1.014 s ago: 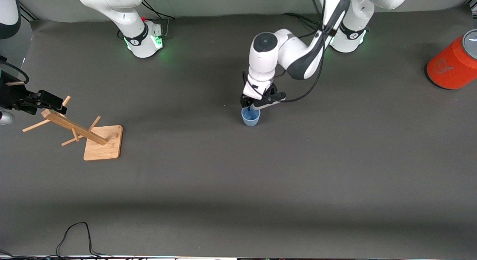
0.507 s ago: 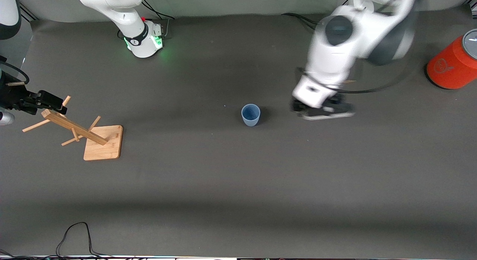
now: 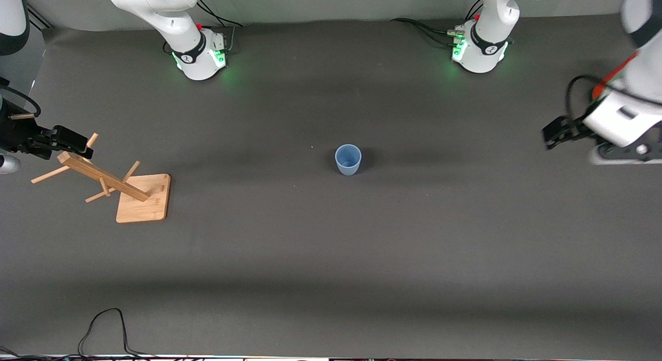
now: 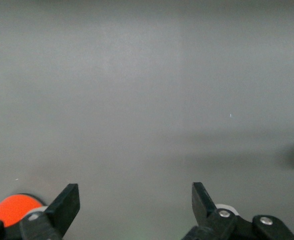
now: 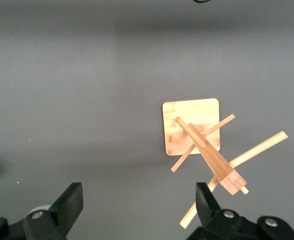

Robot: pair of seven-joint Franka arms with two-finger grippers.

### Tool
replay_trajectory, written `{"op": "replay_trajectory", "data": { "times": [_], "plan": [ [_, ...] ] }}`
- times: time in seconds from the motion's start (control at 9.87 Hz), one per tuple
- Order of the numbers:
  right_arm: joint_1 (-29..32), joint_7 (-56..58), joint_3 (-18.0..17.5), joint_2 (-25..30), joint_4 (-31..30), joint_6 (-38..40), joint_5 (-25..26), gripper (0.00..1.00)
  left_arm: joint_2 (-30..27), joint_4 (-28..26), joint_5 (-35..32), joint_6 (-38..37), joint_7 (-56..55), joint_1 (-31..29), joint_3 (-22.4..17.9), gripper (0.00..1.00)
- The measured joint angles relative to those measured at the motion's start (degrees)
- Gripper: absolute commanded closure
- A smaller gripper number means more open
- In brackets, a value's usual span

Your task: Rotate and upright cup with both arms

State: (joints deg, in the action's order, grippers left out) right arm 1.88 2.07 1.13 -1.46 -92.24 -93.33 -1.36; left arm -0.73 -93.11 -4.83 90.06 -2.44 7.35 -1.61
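Plainly, the front view shows one cup (image 3: pixel 348 159) upright mid-tabletop (image 3: pixel 331 247), well apart from both hands; no writing is readable. The left hand (image 4: pixel 136 206), fingers spread and empty in its wrist view, hangs beside one orange cylinder (image 4: pixel 12 209). The right hand (image 5: pixel 139 207), likewise spread, waits above one wooden rack (image 5: pixel 201 145).

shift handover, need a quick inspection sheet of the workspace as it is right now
surface: dark grey mat, no spills seen
job's things: blue cup upright mid-table, mouth up, nothing touching it
clutter: wooden peg rack toward the right arm's end; orange can at the left arm's end
grippers: left claw open, empty, over the mat by the can; right claw open, empty, over the rack
cables: black cable at the mat's near edge; cables by the bases
surroundings: nothing seen
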Motion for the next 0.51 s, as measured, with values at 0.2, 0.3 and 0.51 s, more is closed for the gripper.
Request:
{"op": "replay_trajectory", "data": {
  "times": [0.2, 0.3, 0.51],
  "plan": [
    [0.01, 1.25, 0.01, -0.02, -0.01, 0.04, 0.00, 0.00, -1.47, 0.11, 2.79, -0.70, 0.37, 0.06, 0.08, 0.00],
    [0.01, 1.26, 0.01, -0.02, -0.02, 0.06, 0.00, 0.00, -1.78, 0.15, 4.03, -0.70, 0.37, 0.05, -0.18, 0.00],
    [0.01, 1.27, 0.01, -0.02, -0.02, 0.08, 0.00, 0.00, -1.89, 0.19, 4.31, -0.45, 0.73, 0.03, -0.87, 0.00]
  ]
}}
